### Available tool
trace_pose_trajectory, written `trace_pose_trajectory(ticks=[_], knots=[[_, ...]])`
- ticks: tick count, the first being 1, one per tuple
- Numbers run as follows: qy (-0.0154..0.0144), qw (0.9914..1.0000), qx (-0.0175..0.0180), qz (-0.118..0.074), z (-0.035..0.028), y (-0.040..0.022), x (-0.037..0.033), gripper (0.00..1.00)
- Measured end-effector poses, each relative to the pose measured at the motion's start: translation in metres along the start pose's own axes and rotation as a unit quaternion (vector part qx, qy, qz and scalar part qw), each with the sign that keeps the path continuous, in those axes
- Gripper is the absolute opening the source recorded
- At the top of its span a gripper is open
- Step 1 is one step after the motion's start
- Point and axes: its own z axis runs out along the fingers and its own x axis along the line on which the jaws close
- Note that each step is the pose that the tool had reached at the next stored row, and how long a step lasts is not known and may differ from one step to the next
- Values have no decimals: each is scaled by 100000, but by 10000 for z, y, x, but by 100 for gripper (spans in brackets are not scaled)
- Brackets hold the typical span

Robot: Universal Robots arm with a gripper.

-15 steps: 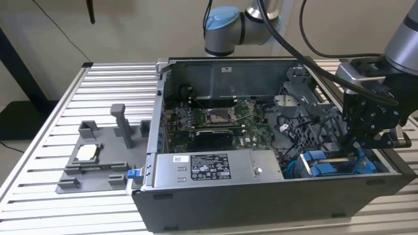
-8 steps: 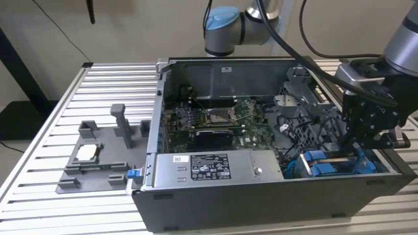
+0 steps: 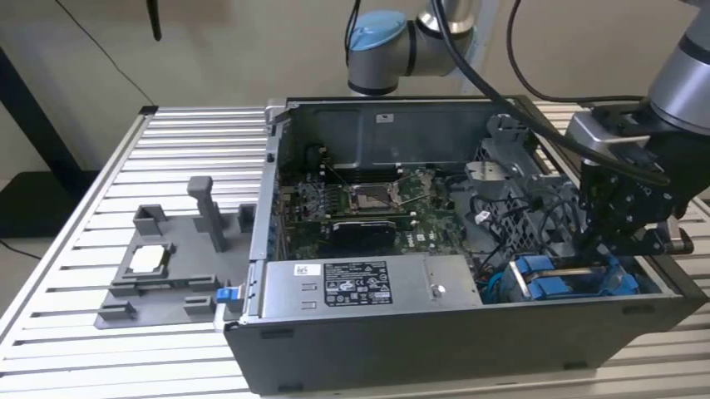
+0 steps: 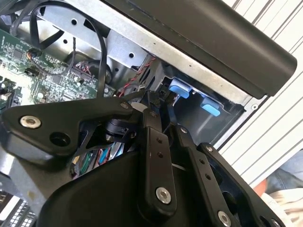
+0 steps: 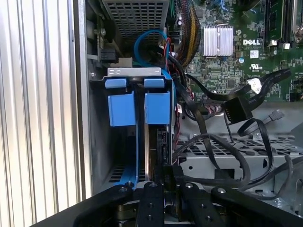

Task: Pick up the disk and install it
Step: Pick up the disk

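one arm [image 3: 679, 75] reaches steeply down into the open computer case [image 3: 444, 349] at the exterior view's right, its one gripper [image 3: 604, 264] low in the drive bay. the claw is pinched narrowly on the edge of the one disk [image 5: 154, 142], which stands on edge in that bay. its carrier shows two blue tabs [image 5: 117, 109]. one grey box [image 3: 367, 283] sits alongside, and one silver chip [image 3: 148, 260] lies outside the case.
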Motion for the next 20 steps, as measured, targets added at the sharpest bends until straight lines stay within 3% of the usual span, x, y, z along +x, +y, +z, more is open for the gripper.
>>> trace_pose_trajectory(ticks=[3,4,5,20], knots=[[-93,100000,-1,7,8,0,1,20],[-71,100000,0,5,7,0,1,27],[-44,100000,1,6,-6,0,1,27],[-23,100000,95,0,-407,15,-9,27]])
